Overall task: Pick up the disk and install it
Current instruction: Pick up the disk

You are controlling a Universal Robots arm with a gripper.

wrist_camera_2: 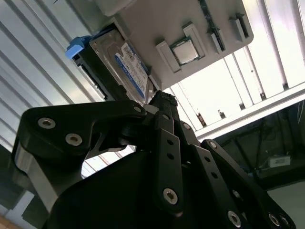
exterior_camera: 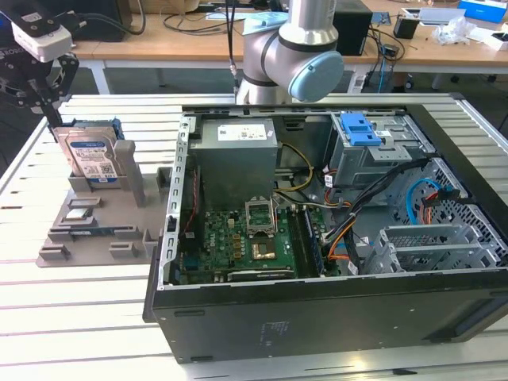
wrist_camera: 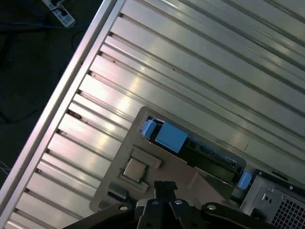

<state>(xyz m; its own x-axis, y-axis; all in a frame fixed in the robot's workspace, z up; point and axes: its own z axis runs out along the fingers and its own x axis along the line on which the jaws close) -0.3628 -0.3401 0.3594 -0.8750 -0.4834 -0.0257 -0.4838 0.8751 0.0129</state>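
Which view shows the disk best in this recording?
The exterior view: the disk stands upright in the grey holder on the exterior view's left, labelled face in plain sight. The second wrist view shows that face at a slant, partly hidden by the holder; the first wrist view shows its narrow edge and blue rails.

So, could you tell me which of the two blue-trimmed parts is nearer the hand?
The disk, standing on edge in the grey holder at the exterior view's left, right beside the hand; the blue latch piece sits inside the computer case.
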